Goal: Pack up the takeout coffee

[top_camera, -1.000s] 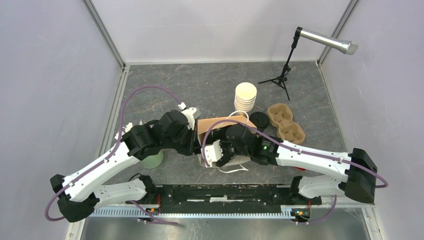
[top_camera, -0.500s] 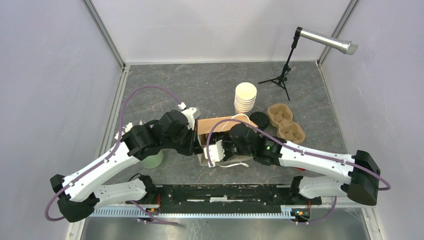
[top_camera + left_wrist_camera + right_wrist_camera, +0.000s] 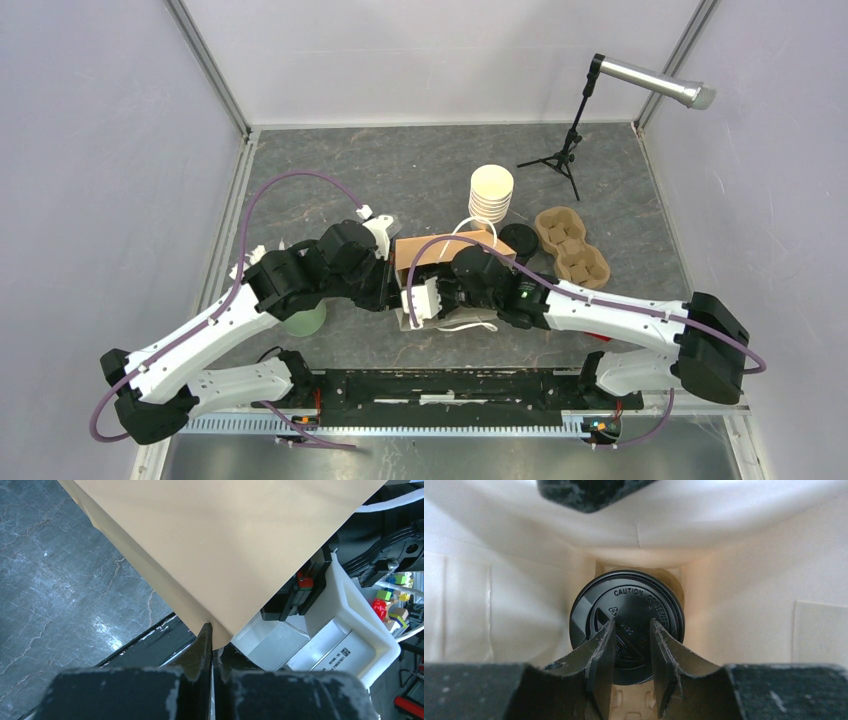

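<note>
Rightward of the bag, the right arm has swung its forearm closer in and pushed its wrist a little further over the bag's mouth, and its fingers have drawn in from a wider spread. That right end effector [image 3: 631, 626] now stands narrow but not closed, with bare lid showing through the gap. Whether its tips touch the lid I cannot tell. Straight ahead of the fingers, deeper down the paper bag [image 3: 744, 580], sits the takeout coffee [image 3: 624, 592]. Its black lid squarely faces the wrist, so the cup's long axis runs in line with the approach, not across it. This arm is plainly the nearer one. The left end effector [image 3: 212, 636] is pinched tight on the bag's top corner from outside, and I judge it is steadying the bag. Pale bag walls crowd both sides of the cup, so the only free path is back out along the same axis; a sideways drift would likely snag paper. Beyond the bag on the tabletop [image 3: 400, 180] stand the lidless cup stack [image 3: 491, 195], loose black lids [image 3: 518, 240] and a pulp carrier [image 3: 572, 245], all close together.
</note>
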Controlling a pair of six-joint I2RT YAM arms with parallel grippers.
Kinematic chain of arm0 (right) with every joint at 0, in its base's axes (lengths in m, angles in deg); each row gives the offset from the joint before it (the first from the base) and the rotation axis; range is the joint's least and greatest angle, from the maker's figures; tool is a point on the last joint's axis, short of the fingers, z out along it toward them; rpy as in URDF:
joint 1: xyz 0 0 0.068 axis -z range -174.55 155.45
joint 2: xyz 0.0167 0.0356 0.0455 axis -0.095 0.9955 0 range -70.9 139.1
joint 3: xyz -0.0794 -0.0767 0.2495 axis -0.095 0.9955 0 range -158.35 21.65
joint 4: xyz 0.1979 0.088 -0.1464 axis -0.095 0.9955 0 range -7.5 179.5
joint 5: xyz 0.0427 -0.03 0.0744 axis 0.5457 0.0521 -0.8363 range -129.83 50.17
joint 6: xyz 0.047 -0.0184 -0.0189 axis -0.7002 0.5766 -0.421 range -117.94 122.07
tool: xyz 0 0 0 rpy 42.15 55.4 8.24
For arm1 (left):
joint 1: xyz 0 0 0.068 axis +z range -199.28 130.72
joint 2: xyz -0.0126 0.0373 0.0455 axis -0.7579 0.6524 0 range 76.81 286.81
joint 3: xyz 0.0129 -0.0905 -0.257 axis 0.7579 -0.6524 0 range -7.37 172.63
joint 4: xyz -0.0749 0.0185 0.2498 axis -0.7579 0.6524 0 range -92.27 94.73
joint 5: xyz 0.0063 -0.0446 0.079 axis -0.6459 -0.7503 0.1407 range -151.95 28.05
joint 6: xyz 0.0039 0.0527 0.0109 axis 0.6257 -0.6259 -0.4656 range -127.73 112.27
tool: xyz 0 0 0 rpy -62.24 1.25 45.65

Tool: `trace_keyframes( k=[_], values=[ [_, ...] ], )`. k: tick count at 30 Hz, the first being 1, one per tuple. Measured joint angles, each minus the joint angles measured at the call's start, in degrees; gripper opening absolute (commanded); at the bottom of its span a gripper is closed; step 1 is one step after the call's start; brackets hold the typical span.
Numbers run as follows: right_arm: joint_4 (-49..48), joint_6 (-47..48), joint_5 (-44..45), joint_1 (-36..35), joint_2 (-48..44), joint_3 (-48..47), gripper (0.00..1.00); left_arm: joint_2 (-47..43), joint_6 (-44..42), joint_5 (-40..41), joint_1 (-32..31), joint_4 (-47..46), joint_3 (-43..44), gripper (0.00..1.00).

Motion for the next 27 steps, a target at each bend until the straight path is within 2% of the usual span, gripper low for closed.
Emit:
trace_keyframes(
  k=[22, 27],
  values=[
    [-10.6, -3.1, 0.1, 2.0, 1.5, 3.8, 0.37, 0.5, 0.0, -0.9, 0.0, -0.4, 0.0, 0.02],
    [-10.5, -3.1, -0.1, 2.0, 1.5, 3.8, 0.42, 0.6, 0.0, -0.9, 0.0, -0.4, 0.0, 0.02]
  ],
)
